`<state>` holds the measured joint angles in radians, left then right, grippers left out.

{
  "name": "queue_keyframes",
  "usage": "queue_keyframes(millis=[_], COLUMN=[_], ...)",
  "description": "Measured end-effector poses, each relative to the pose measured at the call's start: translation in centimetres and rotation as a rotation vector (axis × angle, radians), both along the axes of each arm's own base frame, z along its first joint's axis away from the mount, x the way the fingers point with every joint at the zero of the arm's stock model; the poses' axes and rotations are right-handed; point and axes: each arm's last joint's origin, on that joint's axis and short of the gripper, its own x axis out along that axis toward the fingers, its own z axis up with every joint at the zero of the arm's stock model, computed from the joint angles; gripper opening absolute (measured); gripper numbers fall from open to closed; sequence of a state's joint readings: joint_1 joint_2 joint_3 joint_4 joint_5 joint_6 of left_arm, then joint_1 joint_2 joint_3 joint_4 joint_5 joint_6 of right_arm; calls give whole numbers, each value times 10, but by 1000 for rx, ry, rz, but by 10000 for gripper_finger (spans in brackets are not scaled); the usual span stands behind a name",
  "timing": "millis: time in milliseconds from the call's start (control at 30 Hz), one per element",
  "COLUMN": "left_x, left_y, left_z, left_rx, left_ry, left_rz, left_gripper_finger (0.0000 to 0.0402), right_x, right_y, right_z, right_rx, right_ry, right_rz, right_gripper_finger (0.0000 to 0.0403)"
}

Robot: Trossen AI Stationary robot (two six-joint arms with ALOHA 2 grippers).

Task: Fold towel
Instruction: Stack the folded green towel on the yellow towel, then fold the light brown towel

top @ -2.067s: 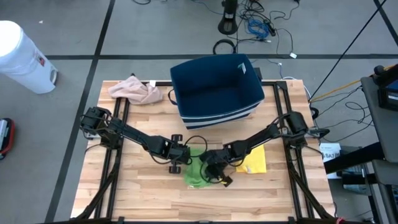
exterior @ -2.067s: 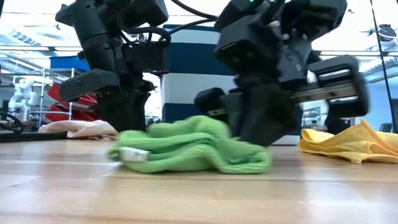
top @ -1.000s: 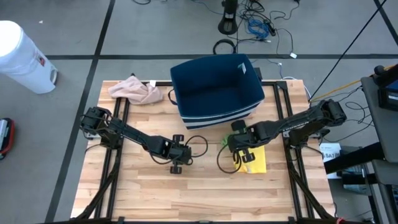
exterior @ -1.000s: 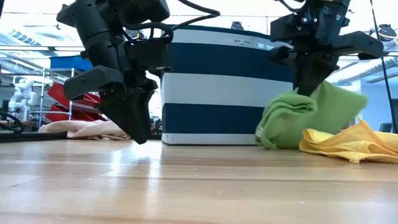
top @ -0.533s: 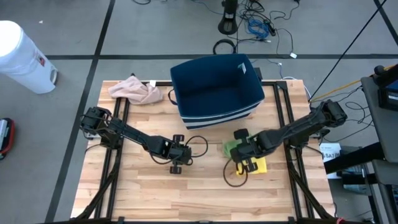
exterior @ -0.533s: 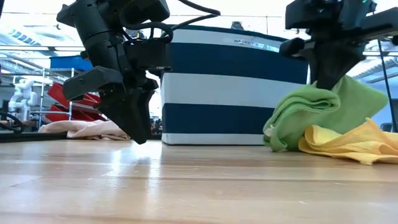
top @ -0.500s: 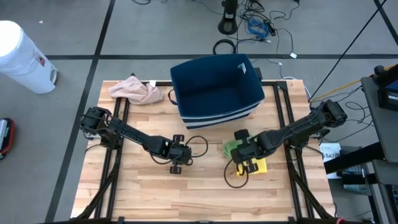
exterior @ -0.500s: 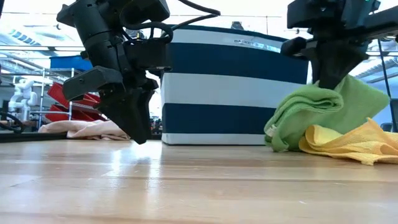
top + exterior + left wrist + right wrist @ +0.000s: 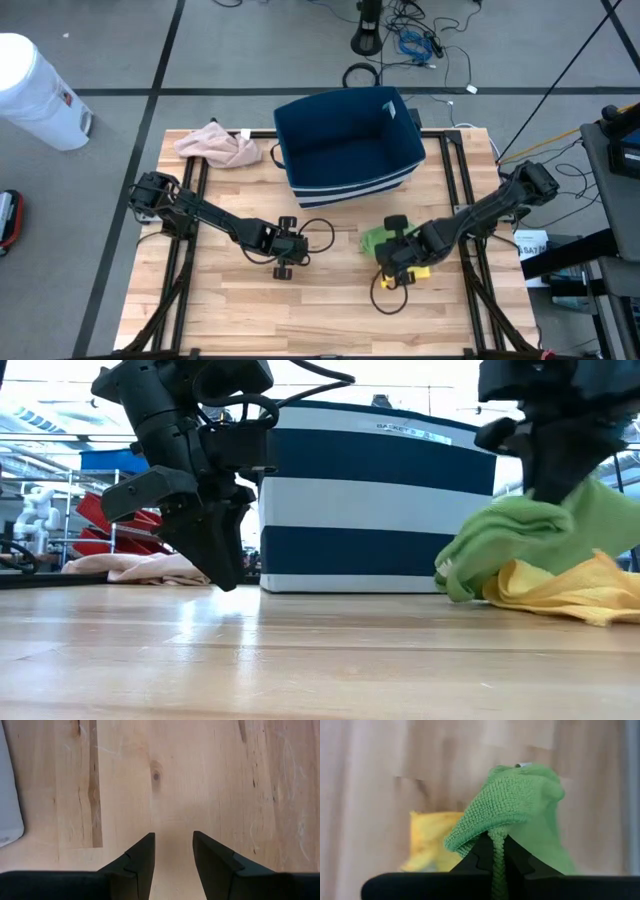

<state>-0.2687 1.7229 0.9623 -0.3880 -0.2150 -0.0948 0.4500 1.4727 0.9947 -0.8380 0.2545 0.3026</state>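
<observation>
A green towel hangs bunched from my right gripper, which is shut on it at the table's right, near side. In the low view the green towel droops beside and partly over a yellow cloth lying on the table. My left gripper stands open just above bare wood near the table's middle, with nothing between its fingers. My right gripper pinches a bunched fold of the green towel between its two fingers, several layers thick, with a hemmed edge running down between them. The fingers come from above, slanting down. The towel hangs slack below the gripper, and its lower folds reach down beside the yellow cloth.
A blue and white striped basket stands at the far middle of the table. A pink cloth lies at the far left corner. Bare wood stretches along the near edge.
My right gripper has carried the green towel toward the table's right side, rolling its wrist somewhat, and stays shut on it. The towel has swung along, hanging bunched, and now droops over the yellow cloth.
</observation>
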Motion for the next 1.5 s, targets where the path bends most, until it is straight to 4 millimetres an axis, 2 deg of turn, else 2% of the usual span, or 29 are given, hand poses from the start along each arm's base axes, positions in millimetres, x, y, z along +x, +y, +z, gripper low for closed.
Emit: queue_keyframes(millis=[267,367,467,800,900,1000,1300,1500], left_x=[0,0,0,0,0,0,2,4], left_y=[0,0,0,0,0,0,-1,2], left_z=[0,0,0,0,0,0,1,2], left_rx=[6,6,6,6,6,7,8,117], left_ry=[1,1,1,1,1,1,-20,-55], left_rz=[-13,-13,-13,-12,-12,-15,-28,-23], left_gripper_finger=[140,140,140,140,140,140,140,140], right_x=[-12,-16,-16,-15,-14,-12,-20,-26], right_y=[1,1,3,7,7,8,4,-3], right_z=[-49,-63,-68,-68,-65,-57,-14,7], right_rx=[175,227,264,287,290,302,323,220], right_ry=[-26,-53,-93,-122,-126,-156,-316,-459], right_rz=[-7,-20,-6,4,5,15,100,136], right_gripper_finger=[8,21,55,211,233,238,224,222])
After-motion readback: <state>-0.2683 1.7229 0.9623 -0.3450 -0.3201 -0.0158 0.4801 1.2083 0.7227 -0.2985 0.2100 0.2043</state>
